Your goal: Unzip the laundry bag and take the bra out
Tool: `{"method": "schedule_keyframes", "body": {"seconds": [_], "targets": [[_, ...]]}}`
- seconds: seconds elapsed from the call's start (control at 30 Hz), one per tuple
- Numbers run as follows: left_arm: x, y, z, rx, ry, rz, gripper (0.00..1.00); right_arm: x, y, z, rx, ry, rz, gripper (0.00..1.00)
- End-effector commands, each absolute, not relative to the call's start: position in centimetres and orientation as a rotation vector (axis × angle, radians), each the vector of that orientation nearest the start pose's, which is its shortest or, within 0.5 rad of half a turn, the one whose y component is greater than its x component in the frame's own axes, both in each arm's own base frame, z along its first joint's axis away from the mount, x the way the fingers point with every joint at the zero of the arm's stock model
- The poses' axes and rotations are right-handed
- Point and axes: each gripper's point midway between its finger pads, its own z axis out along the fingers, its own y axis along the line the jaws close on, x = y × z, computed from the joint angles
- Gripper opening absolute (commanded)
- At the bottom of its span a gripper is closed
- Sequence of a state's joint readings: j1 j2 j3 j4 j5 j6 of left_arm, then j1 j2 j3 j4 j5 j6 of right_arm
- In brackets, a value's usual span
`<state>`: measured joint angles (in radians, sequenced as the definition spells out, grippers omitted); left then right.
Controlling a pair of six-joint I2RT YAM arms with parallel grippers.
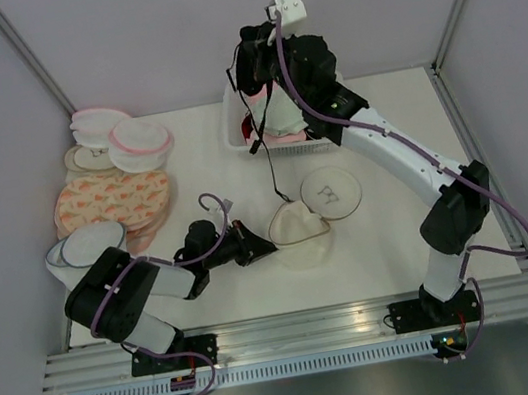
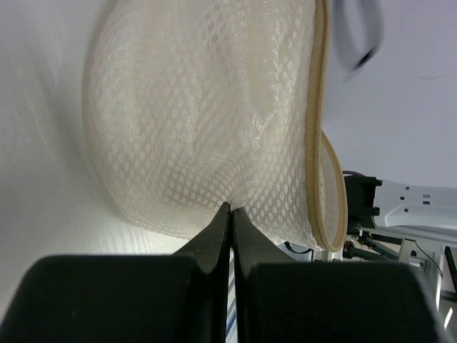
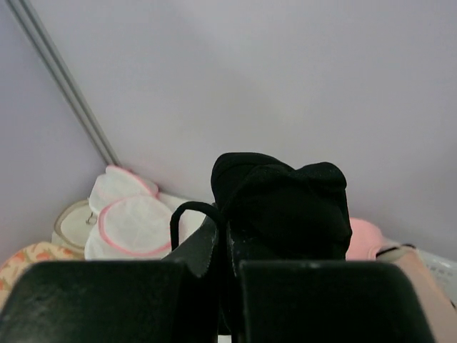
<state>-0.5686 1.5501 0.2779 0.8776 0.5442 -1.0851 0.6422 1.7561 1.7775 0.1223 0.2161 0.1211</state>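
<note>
Left arm (image 1: 124,297): bulky rounded black joint housings with a short white link between them.
Right arm (image 1: 393,150): long white links, with black housings at elbow and wrist.
Cables (image 1: 206,199): mauve, looping along both arms.
Bases (image 1: 435,313): black blocks.
Wrist camera (image 1: 288,9): small white box.
Left hand (image 2: 230,211): matte black, with wedge-shaped fingers tapering to thin tips.
Right hand (image 3: 223,229): same matte black wedges.

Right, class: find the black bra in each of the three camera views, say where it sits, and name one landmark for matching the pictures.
Top external: the black bra hangs at the upper middle of the picture.
Left wrist: not clearly in it; the mesh bag fills most of the picture.
Right wrist: the black bra sits at the centre.
Shared landmark: the pink-rimmed white discs, seen in the top and right wrist views.
</note>
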Motion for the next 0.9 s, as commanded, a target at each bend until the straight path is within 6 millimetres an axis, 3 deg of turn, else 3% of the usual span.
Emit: {"method": "schedule_keyframes", "body": {"seconds": [0.0,0.07,0.1,0.13,0.17,0.27,0.4,0.5,0.6,0.7,0.73,0.87], "targets": [[20.3,-28.0,7.8,-0.134,2.228,-1.588,0.02,48.4,29.4,49.5,-0.142,1.292,0.510,0.00],[20.1,-27.9,7.6,-0.139,2.235,-1.591,0.02,49.7,28.7,51.5,-0.119,1.249,0.513,0.00],[20.1,-27.9,7.6,-0.145,2.235,-1.595,0.02,51.3,29.0,50.2,-0.121,1.275,0.497,0.00],[19.9,-27.9,7.6,-0.148,2.235,-1.599,0.02,51.3,28.5,52.4,-0.100,1.230,0.500,0.00],[19.9,-27.9,7.7,-0.149,2.230,-1.605,0.02,51.9,28.3,52.7,-0.089,1.223,0.493,0.00],[19.7,-27.8,7.7,-0.162,2.233,-1.616,0.02,54.1,27.3,52.9,-0.047,1.188,0.454,0.00],[19.5,-27.7,7.7,-0.171,2.236,-1.622,0.02,57.0,25.8,51.5,0.007,1.194,0.429,0.00],[19.5,-27.6,7.6,-0.178,2.240,-1.619,0.02,59.4,24.7,48.2,0.029,1.265,0.404,0.00],[19.5,-27.7,7.4,-0.181,2.248,-1.615,0.02,60.7,24.9,42.4,0.012,1.381,0.367,0.00],[19.6,-27.6,7.1,-0.186,2.251,-1.611,0.02,60.6,24.3,39.9,0.037,1.422,0.342,0.00],[19.5,-27.6,7.0,-0.188,2.254,-1.613,0.02,60.7,24.2,36.9,0.040,1.476,0.321,0.01],[19.4,-27.6,6.8,-0.194,2.252,-1.620,0.02,60.9,22.9,31.3,0.077,1.592,0.223,0.00]]}}
